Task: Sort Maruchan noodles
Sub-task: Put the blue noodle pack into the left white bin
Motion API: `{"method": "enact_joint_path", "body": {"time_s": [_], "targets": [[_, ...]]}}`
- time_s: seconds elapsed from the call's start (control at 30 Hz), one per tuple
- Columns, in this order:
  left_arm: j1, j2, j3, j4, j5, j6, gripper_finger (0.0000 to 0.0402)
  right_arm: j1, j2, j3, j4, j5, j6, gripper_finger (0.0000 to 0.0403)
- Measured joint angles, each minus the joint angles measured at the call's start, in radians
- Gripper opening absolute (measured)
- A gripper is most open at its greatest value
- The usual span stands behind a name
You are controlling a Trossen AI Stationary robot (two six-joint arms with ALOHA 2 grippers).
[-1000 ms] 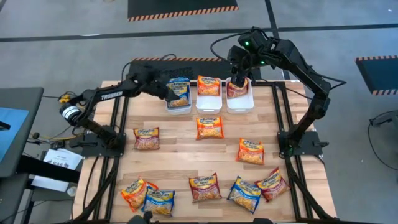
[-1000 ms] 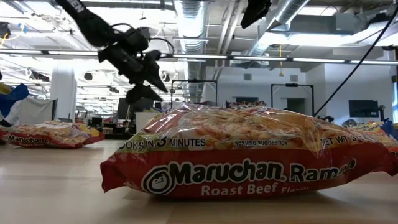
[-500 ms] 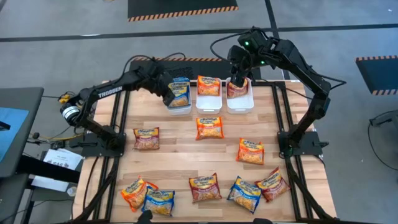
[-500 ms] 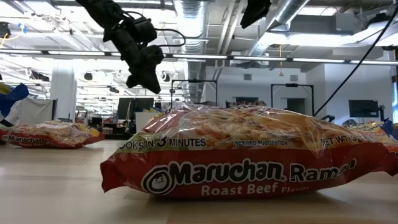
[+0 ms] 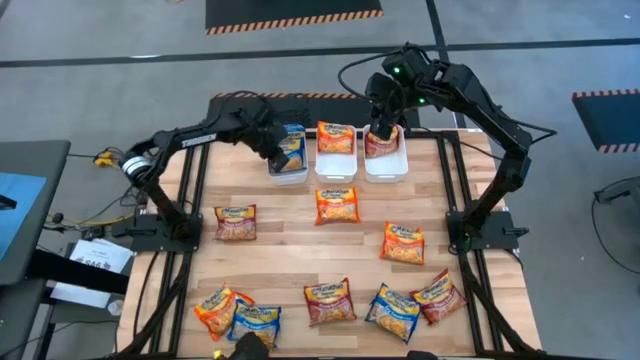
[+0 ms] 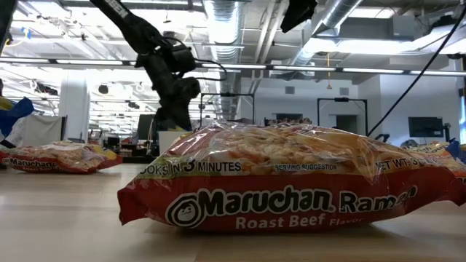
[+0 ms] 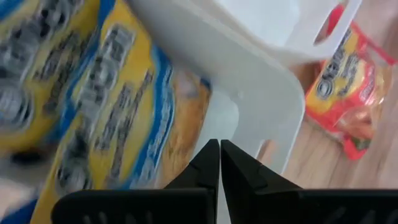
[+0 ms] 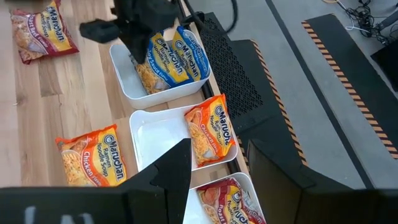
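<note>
Trays sit in a row of three along the far edge of the table (image 5: 290,250), and I have both arms over them. My left tool (image 5: 277,153) is down in the left tray (image 5: 287,175), its fingers (image 7: 208,163) pressed together with nothing between them, tips just beside the blue packets (image 5: 290,146) lying in that tray. My right tool (image 5: 383,128) hangs over the right tray (image 5: 386,168), fingers partly open and holding nothing, above the dark red packet (image 5: 380,142) inside it. The middle tray (image 5: 335,165) holds one orange packet (image 5: 335,136) at its far end.

Loose packets are spread over the rest of the table: another orange one (image 5: 337,204) just in front of the middle tray, a dark red one (image 5: 236,221) toward the left edge, an orange one (image 5: 403,242) toward the right edge. Along the near edge lie five more, from an orange one (image 5: 214,309) overlapping a blue one (image 5: 256,323) at the left corner, to a dark red one (image 5: 329,302) mid-edge, a blue one (image 5: 393,311) and a dark red one (image 5: 438,296) toward the right corner.
</note>
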Motion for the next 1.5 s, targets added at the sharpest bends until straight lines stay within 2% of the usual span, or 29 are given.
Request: {"method": "enact_joint_path", "body": {"time_s": [0.37,0.5,0.67,0.9,1.1,1.37,1.5], "targets": [[-0.029,0.163,0.123,-0.151,0.008,0.055,0.0001,0.003,0.0,0.0,-0.001,0.0,0.0,0.0182],[-0.043,0.189,0.132,-0.148,0.0,0.069,0.0002,0.006,0.0,0.0,-0.001,0.0,-0.001,0.0182],[-0.049,0.201,0.132,-0.146,-0.142,0.097,0.0002,0.005,0.0,0.0,0.0,-0.001,-0.002,0.0182],[-0.043,0.207,0.132,-0.09,-0.233,0.114,0.0002,0.005,0.0,0.0,0.001,-0.001,-0.002,0.0182],[-0.044,0.207,0.132,-0.045,-0.367,0.135,0.0002,0.005,0.0,0.0,0.001,-0.001,-0.002,0.0182],[-0.041,0.207,0.13,-0.013,-0.416,0.148,0.0002,0.005,0.0,0.0,0.001,-0.001,0.007,0.0182],[-0.043,0.207,0.13,0.004,-0.378,0.15,0.0002,0.005,0.0,0.0,0.001,-0.001,0.008,0.0182]]}}
